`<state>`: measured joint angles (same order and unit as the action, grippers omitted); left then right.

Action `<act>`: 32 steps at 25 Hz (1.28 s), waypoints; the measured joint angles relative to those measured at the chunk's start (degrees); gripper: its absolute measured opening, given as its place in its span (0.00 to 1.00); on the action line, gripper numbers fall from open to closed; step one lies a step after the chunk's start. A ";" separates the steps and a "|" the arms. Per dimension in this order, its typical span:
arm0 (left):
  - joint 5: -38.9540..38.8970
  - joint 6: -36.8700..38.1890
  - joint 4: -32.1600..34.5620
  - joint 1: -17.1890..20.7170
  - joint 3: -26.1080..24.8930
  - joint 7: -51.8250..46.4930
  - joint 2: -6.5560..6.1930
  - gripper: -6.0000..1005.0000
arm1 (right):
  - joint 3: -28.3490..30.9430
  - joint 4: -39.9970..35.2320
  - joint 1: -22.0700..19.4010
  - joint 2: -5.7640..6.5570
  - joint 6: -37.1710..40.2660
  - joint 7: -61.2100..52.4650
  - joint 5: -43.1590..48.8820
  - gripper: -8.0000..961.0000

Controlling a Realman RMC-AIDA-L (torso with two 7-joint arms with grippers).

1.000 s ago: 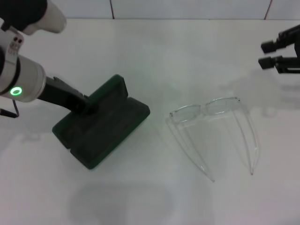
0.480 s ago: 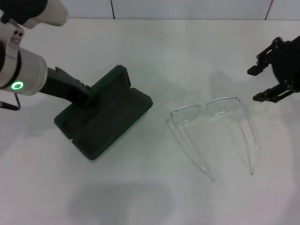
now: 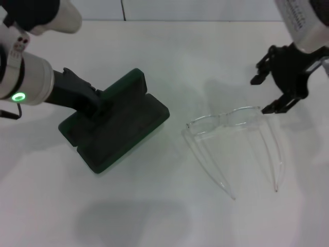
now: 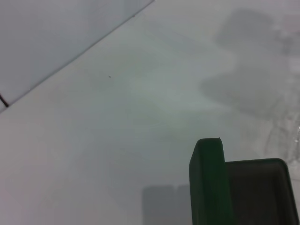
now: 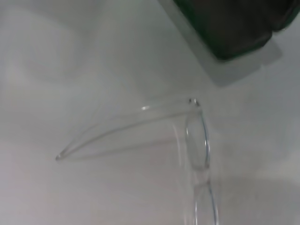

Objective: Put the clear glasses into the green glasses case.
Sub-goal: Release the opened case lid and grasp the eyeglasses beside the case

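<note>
Right gripper point(image 3: 264, 94) fingers spread, empty — above clear glasses point(image 3: 234, 141), left gripper point(image 3: 97, 109) at open green glasses case point(image 3: 114, 128) — grip cannot be told.

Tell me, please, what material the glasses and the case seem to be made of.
The clear glasses look like colourless transparent plastic, since the white table shows through frame and arms. The green glasses case seems to be a hard, matte dark green shell, maybe plastic, with dull greyish lining.

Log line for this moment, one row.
left gripper: at open green glasses case | right gripper: open, above clear glasses | glasses: on table, arms unfolded, not grasped
</note>
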<state>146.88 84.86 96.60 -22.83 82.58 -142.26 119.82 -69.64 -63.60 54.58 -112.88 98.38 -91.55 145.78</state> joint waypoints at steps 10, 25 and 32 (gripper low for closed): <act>-0.08 -4.51 3.80 3.69 3.80 -0.21 -0.07 0.21 | -4.74 15.24 6.63 -3.16 -10.09 5.91 -1.00 0.69; 0.41 -4.35 3.33 4.19 4.62 -0.03 -0.12 0.22 | -9.43 24.75 10.10 -3.34 -17.52 5.82 -4.06 0.60; 0.46 -4.35 3.21 4.93 4.66 -0.05 -0.07 0.22 | -13.40 26.85 9.70 -3.31 -20.61 5.77 -4.19 0.54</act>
<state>147.34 80.51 99.81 -17.90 87.24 -142.30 119.75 -83.03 -36.75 64.28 -116.20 77.77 -85.78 141.59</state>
